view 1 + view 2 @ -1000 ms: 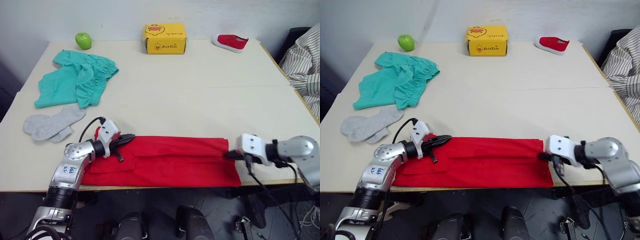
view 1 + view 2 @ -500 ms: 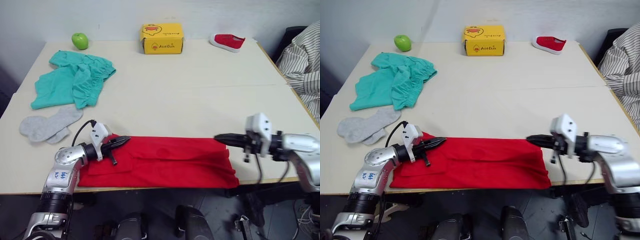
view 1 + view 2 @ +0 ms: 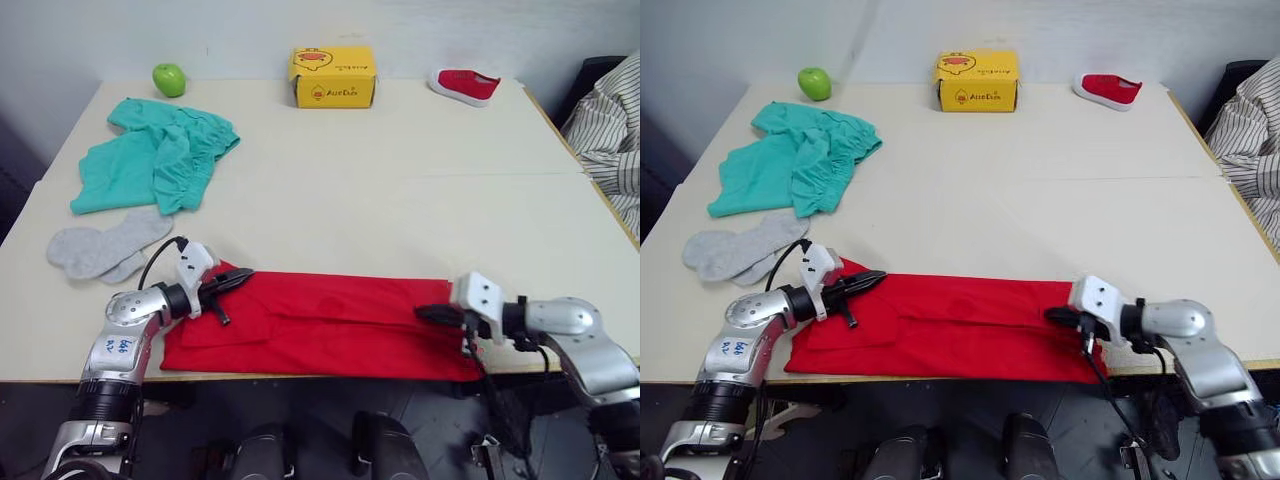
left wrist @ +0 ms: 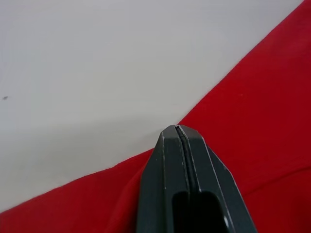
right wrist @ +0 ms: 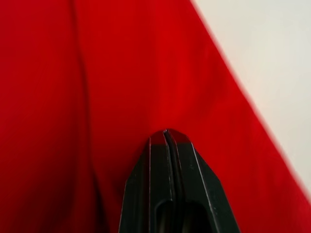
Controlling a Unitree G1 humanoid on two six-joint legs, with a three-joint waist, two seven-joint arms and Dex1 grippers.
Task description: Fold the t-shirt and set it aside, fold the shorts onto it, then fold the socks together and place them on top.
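Note:
The red t-shirt lies folded into a long band along the table's front edge. My left gripper is shut, its tip resting at the band's far left edge, where cloth meets bare table. My right gripper is shut too, its tip lying low on the band's right end, with red cloth all around it. I see no cloth pinched between either pair of fingers. The teal shorts lie crumpled at the far left. The grey socks lie overlapped just in front of them.
A green apple, a yellow box and a red shoe stand along the table's far edge. Striped cloth hangs beyond the right edge. The t-shirt reaches the table's front edge.
My right gripper, pointing at the t-shirt's far right corner half a second ago, has moved onto the cloth's right end. The left gripper has moved a little to the left.

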